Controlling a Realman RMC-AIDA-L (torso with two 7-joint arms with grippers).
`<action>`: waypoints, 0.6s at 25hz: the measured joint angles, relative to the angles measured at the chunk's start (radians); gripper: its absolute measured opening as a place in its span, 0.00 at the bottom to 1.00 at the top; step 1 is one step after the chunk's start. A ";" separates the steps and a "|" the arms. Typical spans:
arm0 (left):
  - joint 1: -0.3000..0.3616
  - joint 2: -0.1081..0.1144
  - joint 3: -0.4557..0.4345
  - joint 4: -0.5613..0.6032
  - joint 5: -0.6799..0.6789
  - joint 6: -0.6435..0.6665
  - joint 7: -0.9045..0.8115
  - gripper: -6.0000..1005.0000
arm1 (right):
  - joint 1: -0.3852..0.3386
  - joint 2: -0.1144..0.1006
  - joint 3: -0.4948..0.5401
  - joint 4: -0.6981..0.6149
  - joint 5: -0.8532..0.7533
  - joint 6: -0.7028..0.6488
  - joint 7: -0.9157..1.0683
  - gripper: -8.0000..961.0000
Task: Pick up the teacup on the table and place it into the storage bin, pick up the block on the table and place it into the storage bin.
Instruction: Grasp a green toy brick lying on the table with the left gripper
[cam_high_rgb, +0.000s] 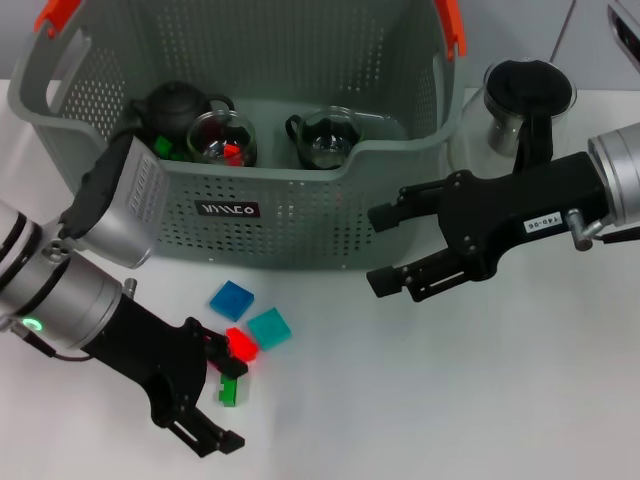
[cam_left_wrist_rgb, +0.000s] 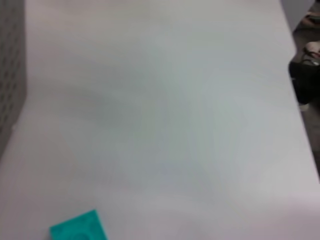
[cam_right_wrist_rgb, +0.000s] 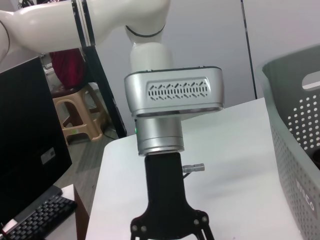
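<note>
Reaching low over the white table (cam_high_rgb: 420, 400), the left gripper (cam_high_rgb: 222, 395) sits nearest the viewer, its black fingers spread apart with a red block (cam_high_rgb: 242, 344) and a green block (cam_high_rgb: 230, 390) at its tips; neither is gripped. Just beyond lie a teal block (cam_high_rgb: 269, 327) and a blue block (cam_high_rgb: 232, 298), flat on the table. These small plastic pieces look light, rigid and slightly slick, best pinched across opposite flat sides. Farther right, the right gripper (cam_high_rgb: 395, 250) hovers with fingers wide open, holding nothing. Behind stands the storage bin (cam_high_rgb: 300, 215), already holding a dark teapot (cam_high_rgb: 172, 108) and two glass teacups (cam_high_rgb: 325, 135). A glass pitcher (cam_high_rgb: 520, 110) stands beside the bin.
</note>
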 joint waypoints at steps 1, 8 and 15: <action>-0.001 -0.001 -0.001 -0.005 -0.002 0.008 -0.001 0.90 | 0.000 -0.001 0.000 -0.001 0.000 0.000 0.000 0.95; -0.002 -0.001 -0.003 -0.019 0.002 0.010 -0.003 0.90 | 0.000 -0.002 0.002 -0.004 0.002 -0.001 0.000 0.95; -0.001 0.003 0.000 -0.012 0.004 -0.027 0.002 0.90 | 0.000 -0.002 0.003 -0.006 0.004 -0.001 0.005 0.95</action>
